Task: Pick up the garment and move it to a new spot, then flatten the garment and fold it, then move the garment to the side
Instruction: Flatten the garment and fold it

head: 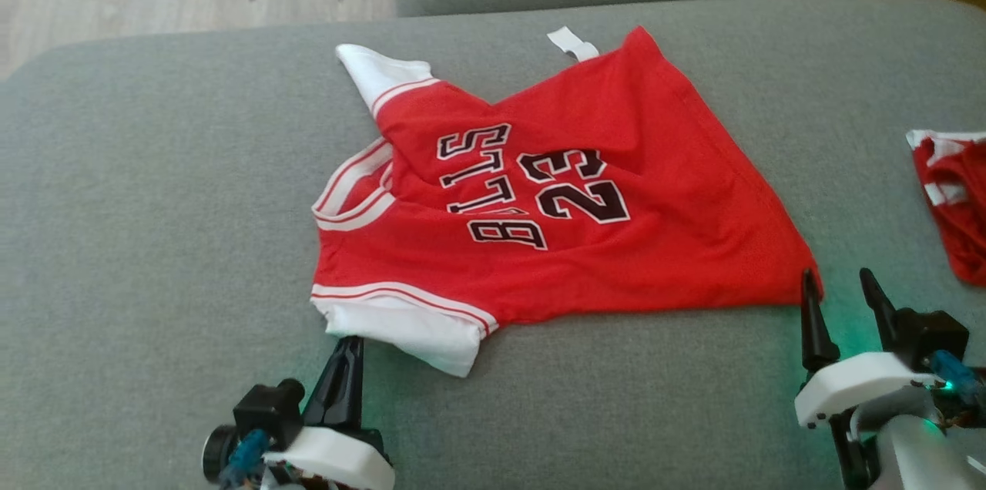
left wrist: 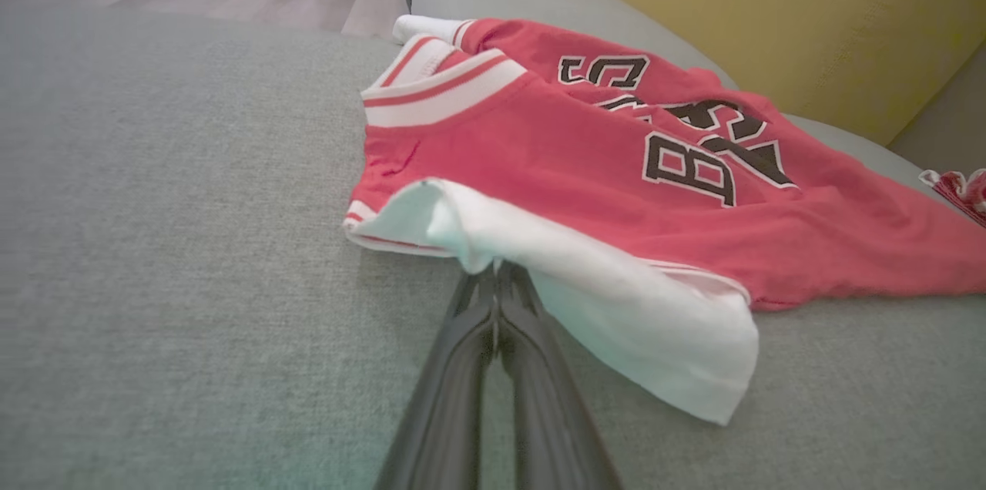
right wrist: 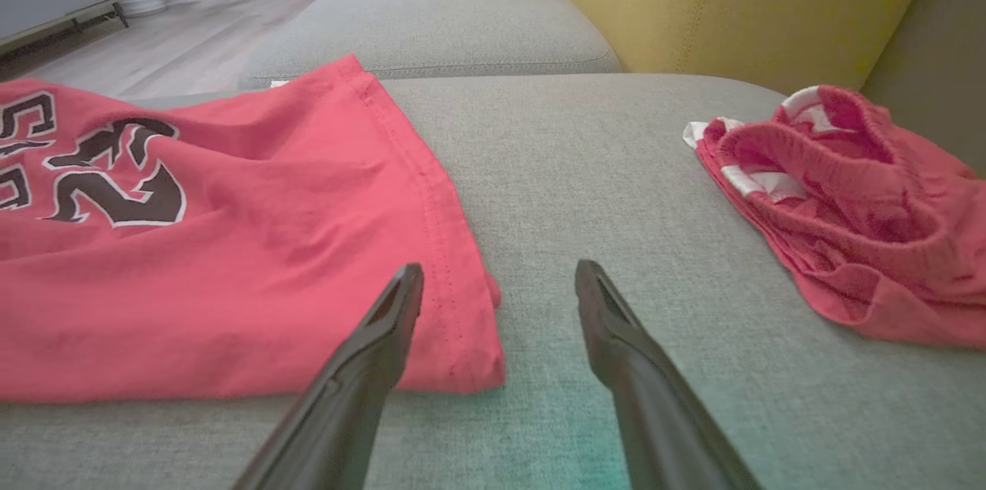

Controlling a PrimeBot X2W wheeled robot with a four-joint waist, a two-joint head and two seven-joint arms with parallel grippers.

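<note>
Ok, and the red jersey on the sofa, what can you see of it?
The red jersey is thin, soft-looking fabric with white, red-striped sleeves and collar trim, printed BULLS and 23 in black outlined white. It lies spread, slightly rumpled, print up on the grey sofa cushion, collar toward the robot's left. The shut left hand seems to pinch the near white sleeve; the open right hand has one finger at the near hem corner.

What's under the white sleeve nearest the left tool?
The left tool, shut, runs under the sleeve at its near edge; grey sofa cushion shows around it. The tool's very end is covered, so whether it pinches cloth is hidden.
</note>
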